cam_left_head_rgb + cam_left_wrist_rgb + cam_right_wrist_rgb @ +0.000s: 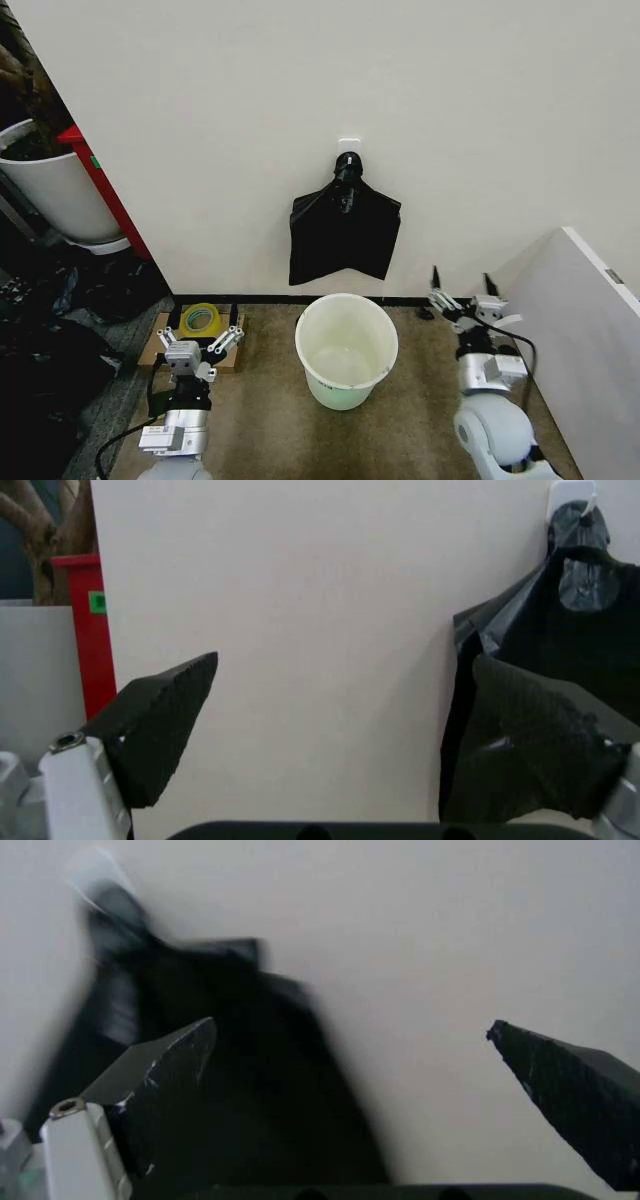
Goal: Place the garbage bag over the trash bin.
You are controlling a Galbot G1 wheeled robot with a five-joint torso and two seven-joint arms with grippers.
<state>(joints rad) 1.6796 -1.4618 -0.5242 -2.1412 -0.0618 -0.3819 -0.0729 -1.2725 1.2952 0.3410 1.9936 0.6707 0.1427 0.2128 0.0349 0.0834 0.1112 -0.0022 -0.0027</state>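
— Hanging where, the garbage bag [343, 232]?
— On the wall, twelve o'clock past the trash bin [346, 349]. Left fingers [201, 346] and right fingers [464, 295] spread wide, empty; right nearer.

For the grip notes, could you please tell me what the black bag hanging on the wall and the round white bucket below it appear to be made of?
The black bag looks like thin plastic film with a slight sheen: it hangs limp from a white wall hook, creased and gathered at the top. The round white bucket looks like smooth moulded plastic, fairly matt, with an even rolled rim; its base seems tinged pale green.
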